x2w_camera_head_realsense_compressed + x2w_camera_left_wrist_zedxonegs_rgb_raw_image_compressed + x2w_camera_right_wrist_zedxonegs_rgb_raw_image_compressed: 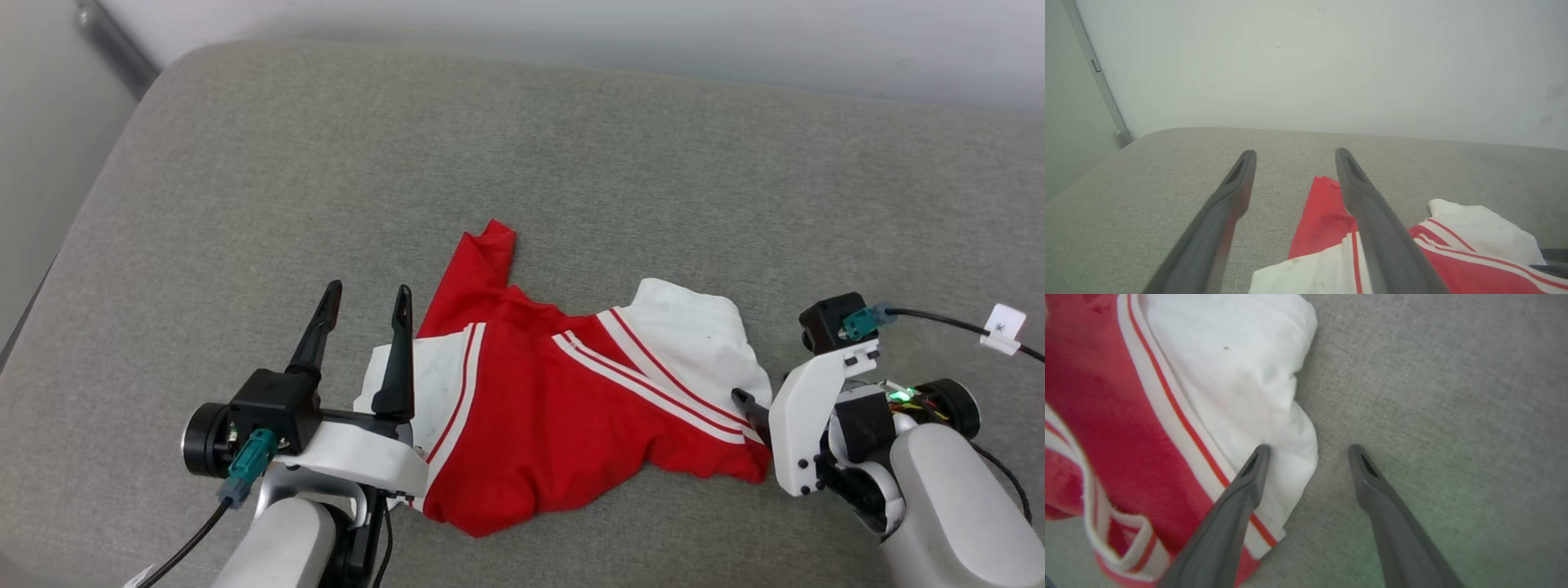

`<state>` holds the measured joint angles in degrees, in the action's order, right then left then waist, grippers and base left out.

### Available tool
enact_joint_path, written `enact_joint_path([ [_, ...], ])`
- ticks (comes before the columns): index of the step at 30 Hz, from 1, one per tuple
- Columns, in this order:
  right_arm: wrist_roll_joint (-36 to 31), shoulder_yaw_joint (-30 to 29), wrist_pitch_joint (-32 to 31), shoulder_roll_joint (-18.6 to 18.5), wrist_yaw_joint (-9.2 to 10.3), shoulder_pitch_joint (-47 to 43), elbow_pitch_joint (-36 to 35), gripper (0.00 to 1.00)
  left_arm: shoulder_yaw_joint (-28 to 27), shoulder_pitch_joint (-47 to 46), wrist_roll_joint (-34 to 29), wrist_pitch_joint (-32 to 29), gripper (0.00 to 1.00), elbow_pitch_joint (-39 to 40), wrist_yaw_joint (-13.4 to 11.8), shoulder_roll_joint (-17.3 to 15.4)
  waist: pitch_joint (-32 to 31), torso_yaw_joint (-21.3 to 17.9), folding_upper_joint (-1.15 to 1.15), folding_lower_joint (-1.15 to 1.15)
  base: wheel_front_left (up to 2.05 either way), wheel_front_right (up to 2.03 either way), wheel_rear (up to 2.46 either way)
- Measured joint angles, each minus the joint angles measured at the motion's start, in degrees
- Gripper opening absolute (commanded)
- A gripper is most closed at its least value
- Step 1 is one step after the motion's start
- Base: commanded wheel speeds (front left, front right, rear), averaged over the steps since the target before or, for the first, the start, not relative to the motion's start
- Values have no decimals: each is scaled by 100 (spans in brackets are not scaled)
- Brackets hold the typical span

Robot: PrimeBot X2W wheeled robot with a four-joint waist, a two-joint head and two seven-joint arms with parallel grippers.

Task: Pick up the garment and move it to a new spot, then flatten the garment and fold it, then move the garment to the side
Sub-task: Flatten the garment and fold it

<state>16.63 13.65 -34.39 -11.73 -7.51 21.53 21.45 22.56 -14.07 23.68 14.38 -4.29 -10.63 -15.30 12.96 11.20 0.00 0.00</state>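
- While the garment (563, 408) lies crumpled on the grey cushion (571, 147), between the two arms, both hands are released and hold nothing.
- Left hand (368, 288): lower it onto the left white sleeve (433, 384) beside it, then close on the sleeve edge only.
- Right hand (1309, 448): shift it further over the right white sleeve (1229, 375) before closing.
- Right wrist view: one finger lies over the sleeve edge, the other over bare cushion. In the head view, the wrist housing hides this.
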Motion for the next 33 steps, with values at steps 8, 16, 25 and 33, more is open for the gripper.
enact_joint_path([
  [8, 428, 152, -88, -111, 2, 282, 365, 0, -24, -48, 0, 44, 100, -187, 90, 93, 71, 171, 0, 0, 0, 0, 0],
  [16, 491, -138, 402, -208, 0, 263, 15, 0, -96, 106, 0, 52, 100, -311, 71, 23, -218, 11, 0, 0, 0, 0, 0],
  [25, 74, -1418, 525, -361, 0, -569, -1167, 0, -165, 396, 37, -54, 100, -226, -21, -174, -510, -568, 0, 0, 0, 0, 0],
  [33, -274, -2337, 453, 296, 0, -2013, -1128, 48, -154, 597, 111, -212, 100, -170, -71, -257, -728, -936, 0, 0, 0, 0, 0],
])
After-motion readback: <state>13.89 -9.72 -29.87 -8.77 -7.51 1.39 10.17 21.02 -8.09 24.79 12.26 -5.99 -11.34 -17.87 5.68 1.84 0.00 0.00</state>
